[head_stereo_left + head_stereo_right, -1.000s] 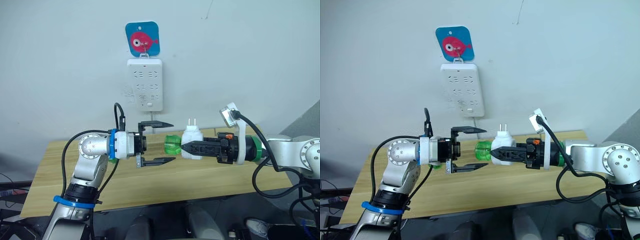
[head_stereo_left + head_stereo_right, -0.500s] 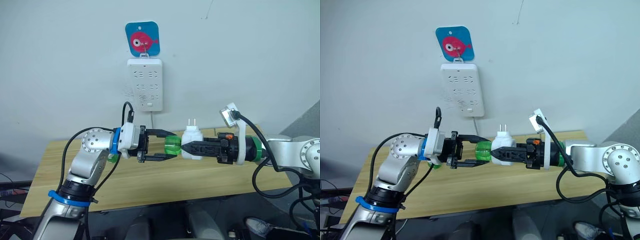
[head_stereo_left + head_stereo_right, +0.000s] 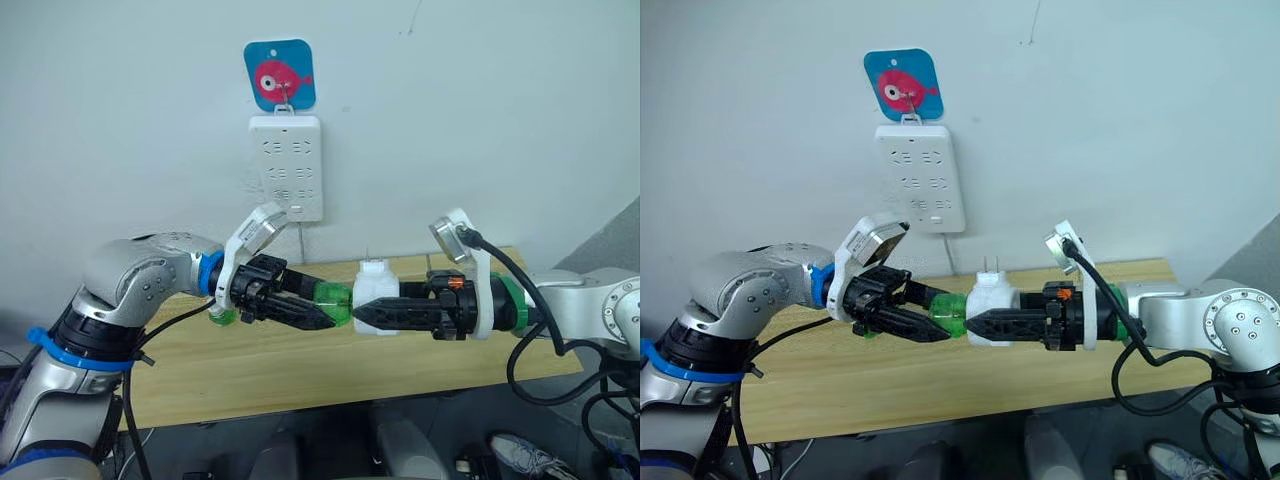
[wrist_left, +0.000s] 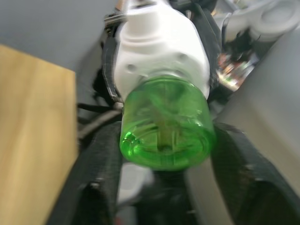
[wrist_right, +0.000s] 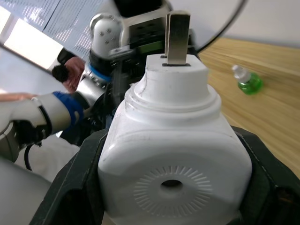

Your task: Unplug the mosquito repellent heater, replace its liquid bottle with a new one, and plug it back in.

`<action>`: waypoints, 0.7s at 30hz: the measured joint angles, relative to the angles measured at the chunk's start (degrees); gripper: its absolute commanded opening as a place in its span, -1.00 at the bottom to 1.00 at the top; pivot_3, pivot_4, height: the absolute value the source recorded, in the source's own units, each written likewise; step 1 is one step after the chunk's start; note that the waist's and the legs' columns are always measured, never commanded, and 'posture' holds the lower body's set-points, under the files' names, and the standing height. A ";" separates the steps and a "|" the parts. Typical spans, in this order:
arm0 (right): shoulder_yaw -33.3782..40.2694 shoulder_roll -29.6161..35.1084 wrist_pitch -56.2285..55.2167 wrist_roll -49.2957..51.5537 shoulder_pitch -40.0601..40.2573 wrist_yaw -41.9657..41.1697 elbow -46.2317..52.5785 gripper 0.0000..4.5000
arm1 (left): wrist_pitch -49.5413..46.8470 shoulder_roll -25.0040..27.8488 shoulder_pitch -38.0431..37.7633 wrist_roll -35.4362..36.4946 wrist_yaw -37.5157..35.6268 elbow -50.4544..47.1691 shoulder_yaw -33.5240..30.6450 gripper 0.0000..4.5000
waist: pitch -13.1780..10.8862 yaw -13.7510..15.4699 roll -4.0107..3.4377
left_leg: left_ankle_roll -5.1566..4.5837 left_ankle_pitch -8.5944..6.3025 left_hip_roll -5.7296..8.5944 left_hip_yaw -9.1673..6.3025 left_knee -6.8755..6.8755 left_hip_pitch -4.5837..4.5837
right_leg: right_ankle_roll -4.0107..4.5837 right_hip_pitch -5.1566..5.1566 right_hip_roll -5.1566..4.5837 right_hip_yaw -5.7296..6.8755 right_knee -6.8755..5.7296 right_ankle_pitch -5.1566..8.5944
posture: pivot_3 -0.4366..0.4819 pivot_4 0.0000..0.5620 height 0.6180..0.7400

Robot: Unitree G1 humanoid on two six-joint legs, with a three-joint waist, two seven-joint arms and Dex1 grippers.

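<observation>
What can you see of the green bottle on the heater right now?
The green bottle is small, round and of translucent green plastic, its flat base facing the left wrist camera. It lies sideways in the air above the wooden table, its neck end still seated in the white mosquito repellent heater, which the right gripper holds. The left gripper is opening its jaws at the bottle's sides.

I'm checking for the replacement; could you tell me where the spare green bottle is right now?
In the right wrist view, the spare green bottle stands upright on the wooden table, apart from the heater held in the right claw.
</observation>
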State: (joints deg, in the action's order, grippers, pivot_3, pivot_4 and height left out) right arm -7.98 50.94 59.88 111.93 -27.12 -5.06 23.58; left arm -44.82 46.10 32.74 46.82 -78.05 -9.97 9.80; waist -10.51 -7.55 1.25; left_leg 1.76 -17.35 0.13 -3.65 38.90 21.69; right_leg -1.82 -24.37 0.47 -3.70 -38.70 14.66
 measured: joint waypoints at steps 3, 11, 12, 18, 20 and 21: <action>0.00 -0.10 -0.02 -0.14 0.80 0.27 -0.39 0.35 | 17.59 -5.05 -6.54 -9.33 1.03 -0.23 -1.16 0.80 | 0.00 0.27 -0.03 | 0.01 0.00 0.03 0.08 0.00 0.00 | 0.02 0.00 -0.16 -0.05 0.04 -0.01 | -0.36 -0.46 1.00; 0.02 0.27 -0.01 -0.17 0.96 0.61 0.05 0.35 | 53.47 -15.87 -16.10 -21.82 2.68 0.46 -3.93 0.80 | 0.00 2.30 -0.02 | 0.00 0.00 0.10 0.08 0.07 0.06 | 0.02 0.02 -0.23 -0.01 0.07 -0.02 | -0.36 -0.46 1.00; 0.01 0.26 -0.02 -0.17 0.96 0.66 0.07 0.35 | 56.13 -16.69 -16.10 -22.60 3.06 1.12 -4.11 0.80 | 0.00 2.55 -0.02 | 0.00 0.00 0.11 0.12 0.08 0.06 | 0.02 0.02 -0.22 -0.03 0.07 -0.02 | -0.36 -0.46 1.00; 0.00 0.27 -0.28 -0.17 0.93 1.49 0.09 0.35 | 66.00 -19.49 -14.60 -25.18 4.19 5.55 -4.04 0.72 | 0.00 2.69 -0.01 | -0.02 0.00 0.16 0.25 0.10 0.07 | -0.03 0.03 -0.24 -0.07 0.07 -0.05 | -0.36 -0.46 1.00; 0.00 0.27 -0.28 -0.17 0.92 1.60 0.09 0.35 | 66.61 -19.29 -14.56 -25.15 3.67 6.16 -3.64 0.55 | 0.00 2.63 -0.01 | -0.02 -0.01 0.13 0.22 0.09 0.06 | -0.03 0.03 -0.24 -0.03 0.06 -0.05 | -0.36 -0.46 1.00; 0.00 0.27 -0.28 -0.17 0.92 1.62 0.09 0.35 | 66.62 -19.22 -14.56 -25.10 3.46 6.24 -3.28 0.41 | 0.00 2.59 -0.02 | -0.02 -0.01 0.13 0.21 0.09 0.06 | -0.02 0.03 -0.24 -0.02 0.05 -0.05 | -0.36 -0.46 1.00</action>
State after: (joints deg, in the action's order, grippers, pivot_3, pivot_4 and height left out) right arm -7.98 51.21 59.60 111.76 -26.19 -3.43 23.67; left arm 21.80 26.89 18.19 21.72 -74.59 -3.73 6.52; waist -10.51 -4.96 1.24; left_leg 1.74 -17.36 0.26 -3.44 38.98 21.75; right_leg -1.84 -24.34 0.23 -3.72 -38.65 14.61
